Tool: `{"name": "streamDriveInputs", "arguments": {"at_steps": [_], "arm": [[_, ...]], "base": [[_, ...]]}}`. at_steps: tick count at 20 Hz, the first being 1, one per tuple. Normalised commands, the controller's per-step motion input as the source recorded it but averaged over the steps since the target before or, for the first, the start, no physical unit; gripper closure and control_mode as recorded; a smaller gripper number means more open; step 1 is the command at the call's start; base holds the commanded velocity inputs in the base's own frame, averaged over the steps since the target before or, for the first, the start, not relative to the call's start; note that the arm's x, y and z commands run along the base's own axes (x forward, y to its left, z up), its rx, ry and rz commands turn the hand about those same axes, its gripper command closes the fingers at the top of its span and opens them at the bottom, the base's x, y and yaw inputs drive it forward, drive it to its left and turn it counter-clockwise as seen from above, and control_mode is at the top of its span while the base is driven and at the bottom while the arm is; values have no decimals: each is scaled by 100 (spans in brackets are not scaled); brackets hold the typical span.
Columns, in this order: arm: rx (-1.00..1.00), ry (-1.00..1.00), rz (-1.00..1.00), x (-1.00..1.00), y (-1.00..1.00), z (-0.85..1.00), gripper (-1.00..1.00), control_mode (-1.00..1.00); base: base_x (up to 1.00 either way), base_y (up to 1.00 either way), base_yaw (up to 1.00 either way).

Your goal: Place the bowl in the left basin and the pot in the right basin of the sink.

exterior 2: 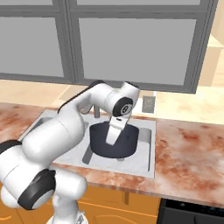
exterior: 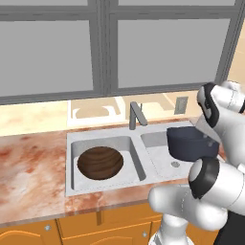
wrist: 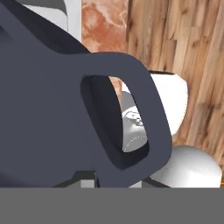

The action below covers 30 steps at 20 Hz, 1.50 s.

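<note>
The brown bowl (exterior: 100, 162) is already lying in the left basin (exterior: 125, 143) of the sink (exterior: 70, 187), while the tool (exterior 2: 112, 141) is clenching the loop handle (wrist: 131, 113) of the navy pot (exterior: 191, 142) and holding it raised over the right basin (exterior: 159, 155). To do this step well, the arm should be lowering the pot level and centred, clear of the faucet (exterior: 136, 115) and divider (exterior: 139, 155), releasing only once its base is resting on the basin floor.

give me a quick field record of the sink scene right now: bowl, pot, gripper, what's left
bowl: bowl sits in the left basin of the sink
pot: pot held above the right basin, not yet set down
gripper: gripper shut on the pot by its loop handle
faucet: faucet at the sink's back edge
left to do: lower pot, release
</note>
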Motion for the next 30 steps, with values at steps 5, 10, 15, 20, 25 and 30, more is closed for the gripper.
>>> {"name": "streamDriveInputs", "arguments": {"at_steps": [5,10,15,20,25,30], "arm": [[1,-1,0,15,-2,-20,100,-100],[0,-2,0,15,-4,-19,100,-100],[1,-4,1,17,-1,-16,100,-100],[2,-5,3,13,0,-16,100,-100],[3,-5,4,15,0,-17,100,-100],[1,-7,4,19,0,-19,100,-100]], "base": [[0,0,0],[0,0,0],[0,0,0],[0,0,0],[0,0,0],[0,0,0]]}}
